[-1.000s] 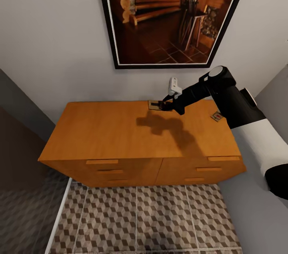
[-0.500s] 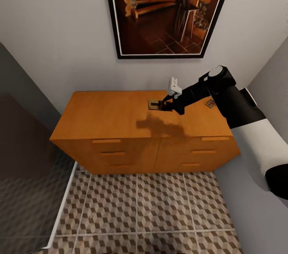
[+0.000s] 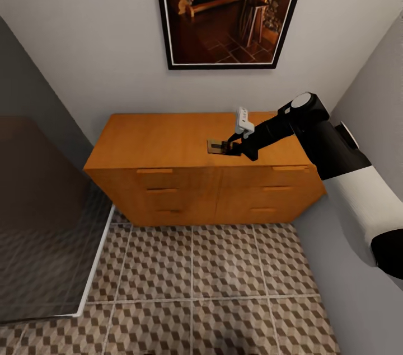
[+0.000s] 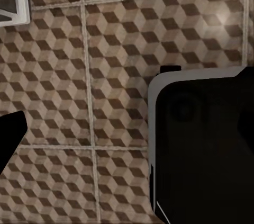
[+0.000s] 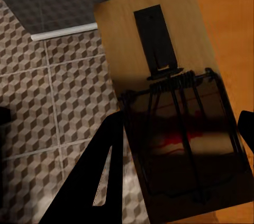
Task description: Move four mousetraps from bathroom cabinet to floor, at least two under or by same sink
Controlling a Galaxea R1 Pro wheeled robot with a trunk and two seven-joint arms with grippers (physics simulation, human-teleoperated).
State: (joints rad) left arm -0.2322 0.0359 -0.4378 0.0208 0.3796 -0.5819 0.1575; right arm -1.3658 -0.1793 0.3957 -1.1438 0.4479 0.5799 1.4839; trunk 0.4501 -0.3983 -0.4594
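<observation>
The right gripper (image 3: 226, 147) is clamped on a mousetrap (image 5: 169, 102), holding it above the cabinet (image 3: 162, 142), and next it must go down onto the bathroom floor (image 3: 224, 277)

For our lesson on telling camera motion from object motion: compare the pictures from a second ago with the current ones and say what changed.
The whole head view shifted, so the camera backed off: the cabinet looks farther, more bathroom floor shows, and the trap once seen on the cabinet's right is gone from sight. The right gripper has stayed shut on the mousetrap, same pose.
</observation>
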